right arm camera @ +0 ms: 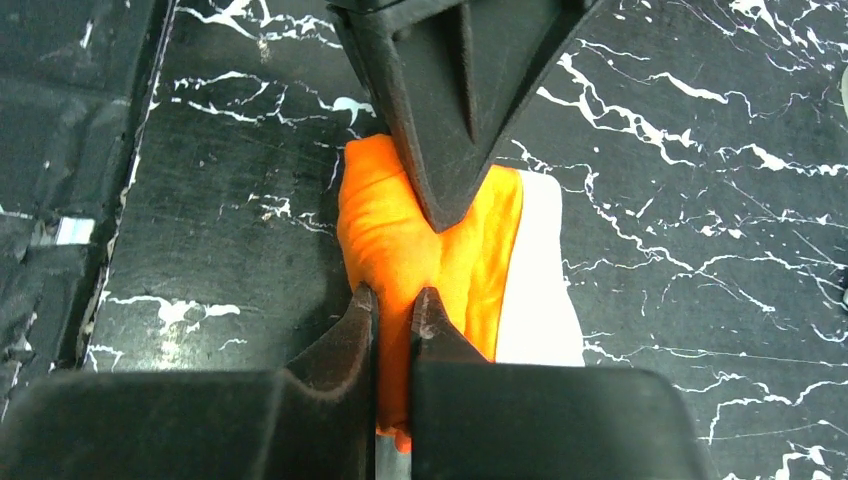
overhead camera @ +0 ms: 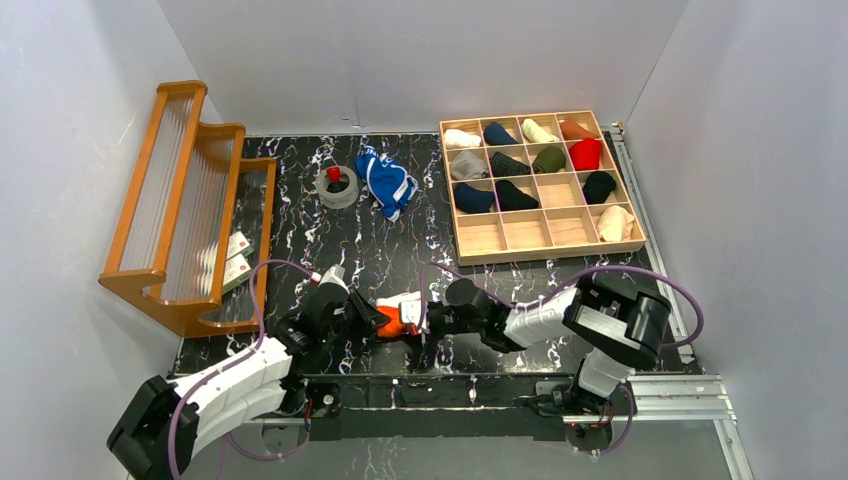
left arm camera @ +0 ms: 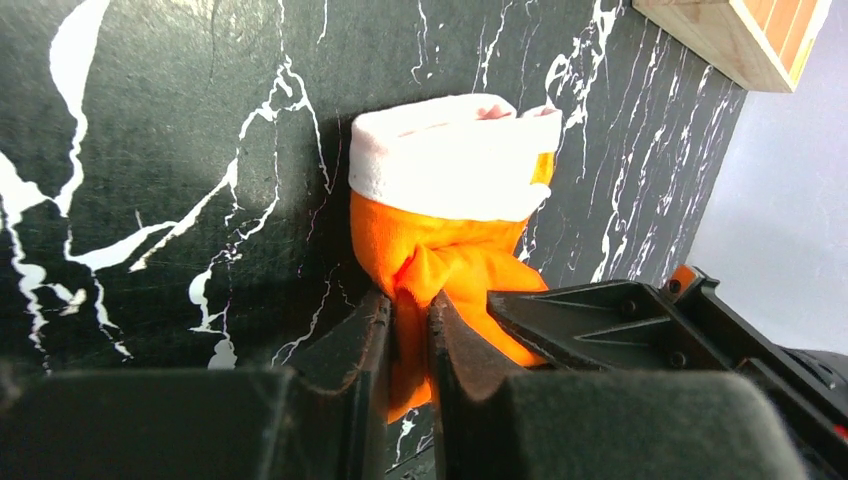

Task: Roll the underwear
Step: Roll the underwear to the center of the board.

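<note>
The orange underwear (overhead camera: pixel 398 317) lies bunched near the table's front edge, its white waistband (left arm camera: pixel 450 160) on the far side from the left wrist camera. My left gripper (left arm camera: pixel 410 305) is shut on a fold of its orange fabric (left arm camera: pixel 440 255) from the left. From the right, my right gripper (right arm camera: pixel 393 300) is shut on another orange fold (right arm camera: pixel 400 230), with the white band (right arm camera: pixel 535 280) beside it. The two grippers (overhead camera: pixel 372 318) (overhead camera: pixel 430 318) meet over the garment. The blue underwear (overhead camera: pixel 388 182) lies crumpled at the back of the table, away from both.
A wooden grid box (overhead camera: pixel 540 185) with rolled garments in several cells stands at the back right. A wooden rack (overhead camera: pixel 185 205) is at the left. A grey tape roll (overhead camera: pixel 337 187) with a red piece in it lies beside the blue underwear.
</note>
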You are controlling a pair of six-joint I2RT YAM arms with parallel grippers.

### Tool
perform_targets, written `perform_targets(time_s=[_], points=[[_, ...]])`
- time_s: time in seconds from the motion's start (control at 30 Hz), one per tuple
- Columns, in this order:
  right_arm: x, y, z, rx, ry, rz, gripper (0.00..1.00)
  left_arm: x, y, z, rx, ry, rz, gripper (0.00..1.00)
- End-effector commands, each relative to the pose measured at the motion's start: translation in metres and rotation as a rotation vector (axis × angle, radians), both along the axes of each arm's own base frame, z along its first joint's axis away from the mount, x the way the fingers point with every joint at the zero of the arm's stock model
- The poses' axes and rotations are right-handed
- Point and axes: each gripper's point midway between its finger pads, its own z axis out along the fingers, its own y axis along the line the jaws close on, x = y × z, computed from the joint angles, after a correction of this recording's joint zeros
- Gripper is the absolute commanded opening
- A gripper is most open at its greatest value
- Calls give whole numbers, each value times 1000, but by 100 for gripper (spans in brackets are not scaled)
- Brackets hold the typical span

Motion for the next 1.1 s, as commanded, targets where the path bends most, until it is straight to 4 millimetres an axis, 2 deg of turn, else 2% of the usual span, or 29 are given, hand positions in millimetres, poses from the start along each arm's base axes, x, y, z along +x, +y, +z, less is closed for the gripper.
perform_targets(time_s=[0.0, 0.03, 0.1, 0.17, 0.27, 0.33, 0.47, 0.63, 0.93, 1.03, 1.07], points=[[-2, -19, -37, -108, 217, -64, 1, 4, 6, 9, -5, -33, 40, 21], [-9, -19, -36, -104, 310, -24, 1, 5, 5, 13, -21, -48, 42, 33], [-17, -19, -26, -61, 491, 52, 1, 5, 5, 19, -38, -71, 42, 47], [-17, -20, -17, -28, 620, 80, 1, 9, 9, 22, -34, -95, 63, 54], [-17, -23, -14, -30, 761, 110, 1, 11, 9, 30, -56, -129, 75, 60], [-18, -24, -14, -39, 845, 123, 1, 12, 7, 35, -83, -154, 70, 61], [-5, -32, -25, -54, 985, 0, 1, 10, -1, 40, -116, -172, 27, 63], [6, -41, -30, -44, 1174, -100, 1, 6, -7, 35, -118, -155, -13, 65], [14, -45, -53, -103, 1266, -272, 1, 5, -17, 35, -162, -159, -52, 66], [15, -47, -67, -138, 1308, -322, 1, 1, -19, 30, -181, -145, -68, 66], [15, -47, -70, -145, 1315, -335, 1, -1, -18, 23, -160, -120, -70, 66]])
